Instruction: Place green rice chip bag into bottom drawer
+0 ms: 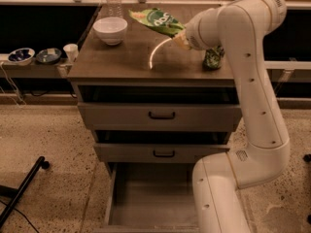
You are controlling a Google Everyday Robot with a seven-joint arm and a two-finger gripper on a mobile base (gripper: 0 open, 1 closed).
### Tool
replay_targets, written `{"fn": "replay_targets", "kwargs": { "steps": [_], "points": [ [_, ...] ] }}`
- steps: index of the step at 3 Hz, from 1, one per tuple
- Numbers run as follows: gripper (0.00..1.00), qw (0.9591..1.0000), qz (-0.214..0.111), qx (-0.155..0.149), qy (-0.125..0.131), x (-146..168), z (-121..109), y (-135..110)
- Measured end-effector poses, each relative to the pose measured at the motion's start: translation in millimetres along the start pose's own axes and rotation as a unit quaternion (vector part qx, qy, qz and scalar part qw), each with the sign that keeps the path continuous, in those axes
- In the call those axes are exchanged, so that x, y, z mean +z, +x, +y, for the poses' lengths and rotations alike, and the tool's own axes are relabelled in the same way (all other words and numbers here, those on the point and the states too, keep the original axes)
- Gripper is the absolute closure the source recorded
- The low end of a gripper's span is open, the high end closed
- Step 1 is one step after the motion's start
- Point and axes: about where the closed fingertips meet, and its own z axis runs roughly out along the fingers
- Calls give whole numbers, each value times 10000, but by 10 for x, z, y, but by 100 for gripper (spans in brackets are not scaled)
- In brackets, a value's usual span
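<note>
The green rice chip bag (156, 21) hangs in the air above the cabinet top, tilted, with its right end held at my gripper (181, 37). The gripper sits at the end of my white arm (252, 81), above the back right part of the cabinet top (116, 64); it is shut on the bag's corner. The bottom drawer (146, 198) is pulled open below, showing a plain grey floor; my arm's base covers its right side.
A white bowl (110, 29) stands at the back left of the cabinet top, a clear bottle (113, 3) behind it. A green patterned can (213, 57) stands at the right, behind my arm. Two upper drawers (160, 115) are shut. Small dishes (34, 56) and a cup sit on a low shelf at left.
</note>
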Motion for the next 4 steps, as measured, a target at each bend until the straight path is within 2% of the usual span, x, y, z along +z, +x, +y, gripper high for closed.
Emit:
{"fn": "replay_targets", "kwargs": {
  "steps": [1, 2, 3, 4],
  "points": [
    [100, 9979, -164, -569, -279, -352, 146, 404],
    [100, 9978, -186, -573, -278, -347, 148, 393],
    [100, 9915, -372, -1171, -425, -376, 338, 372],
    [100, 9636, -599, -2485, -785, -604, 907, 524]
  ]
}}
